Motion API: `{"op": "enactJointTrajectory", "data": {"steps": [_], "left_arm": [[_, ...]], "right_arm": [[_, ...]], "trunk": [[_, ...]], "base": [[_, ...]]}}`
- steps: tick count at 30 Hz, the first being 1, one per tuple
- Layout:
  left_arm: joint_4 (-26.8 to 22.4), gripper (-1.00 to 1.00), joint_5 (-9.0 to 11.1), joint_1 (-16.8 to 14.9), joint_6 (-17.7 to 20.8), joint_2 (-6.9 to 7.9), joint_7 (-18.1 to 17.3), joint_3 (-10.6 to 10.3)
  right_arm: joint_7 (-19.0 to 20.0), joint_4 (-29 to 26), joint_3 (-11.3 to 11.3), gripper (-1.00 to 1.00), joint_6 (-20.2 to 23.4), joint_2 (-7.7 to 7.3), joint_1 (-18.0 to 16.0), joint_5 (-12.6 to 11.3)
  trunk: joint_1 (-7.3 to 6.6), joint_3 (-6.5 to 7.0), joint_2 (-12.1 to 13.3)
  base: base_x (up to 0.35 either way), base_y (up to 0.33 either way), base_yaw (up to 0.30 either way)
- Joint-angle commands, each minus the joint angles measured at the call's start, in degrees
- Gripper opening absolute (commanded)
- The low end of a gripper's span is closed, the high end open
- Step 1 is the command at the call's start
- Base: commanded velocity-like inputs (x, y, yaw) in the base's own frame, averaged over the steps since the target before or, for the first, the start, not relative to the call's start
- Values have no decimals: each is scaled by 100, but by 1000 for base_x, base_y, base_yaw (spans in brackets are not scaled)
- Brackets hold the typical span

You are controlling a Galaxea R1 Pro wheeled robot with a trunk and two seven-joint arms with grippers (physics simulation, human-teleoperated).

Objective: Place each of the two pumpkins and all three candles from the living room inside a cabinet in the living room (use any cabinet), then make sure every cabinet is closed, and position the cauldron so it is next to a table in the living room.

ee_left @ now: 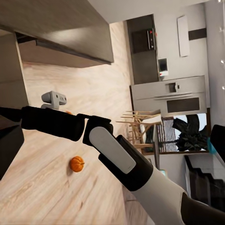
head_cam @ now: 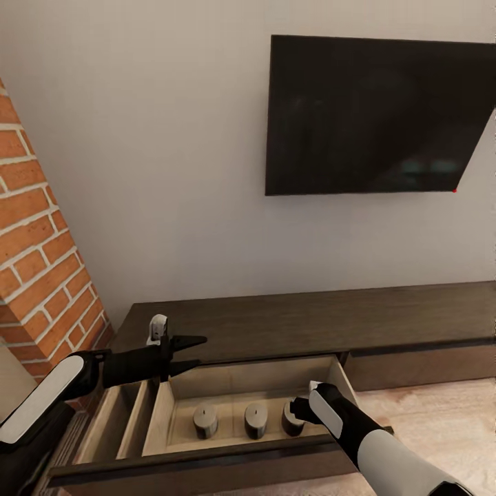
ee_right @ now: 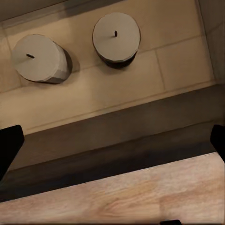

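Observation:
The long dark-brown cabinet (head_cam: pixel 310 318) stands against the wall with one drawer (head_cam: pixel 207 468) pulled out. Three grey-beige candles (head_cam: pixel 205 420) (head_cam: pixel 255 419) (head_cam: pixel 293 418) stand upright in a row on its light wooden floor. My left gripper (head_cam: pixel 189 353) hovers open over the drawer's back left corner, holding nothing. My right gripper (ee_right: pixel 112 140) is open and empty above the drawer's front edge, beside the rightmost candle; two candles (ee_right: pixel 40 58) (ee_right: pixel 116 37) lie below it. One orange pumpkin (ee_left: pixel 77 163) sits on the wooden floor beyond my right arm (ee_left: pixel 117 154).
A black TV (head_cam: pixel 379 114) hangs on the wall above the cabinet. A brick column (head_cam: pixel 41 262) stands at the left. Wooden floor (head_cam: pixel 427 413) opens to the right. Kitchen ovens (ee_left: pixel 168 96) and dining chairs (ee_left: pixel 140 126) lie far behind.

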Motion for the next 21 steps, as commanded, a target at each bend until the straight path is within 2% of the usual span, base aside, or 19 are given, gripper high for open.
{"op": "enactJointTrajectory", "data": {"steps": [1,9,21], "left_arm": [[-3,100,56,-4,5,3,53,-6],[-3,100,56,-4,0,-17,53,-9],[-3,100,56,-4,2,-25,53,-14]], "right_arm": [[-54,-9,40,100,8,-5,-6,-61],[-53,-9,40,100,8,-5,-5,-64],[-52,-9,41,100,8,-1,-5,-62]], "trunk": [[-24,13,39],[-200,157,360],[-463,372,841]], "base": [[-64,16,0],[-218,66,0],[-21,6,0]]}}
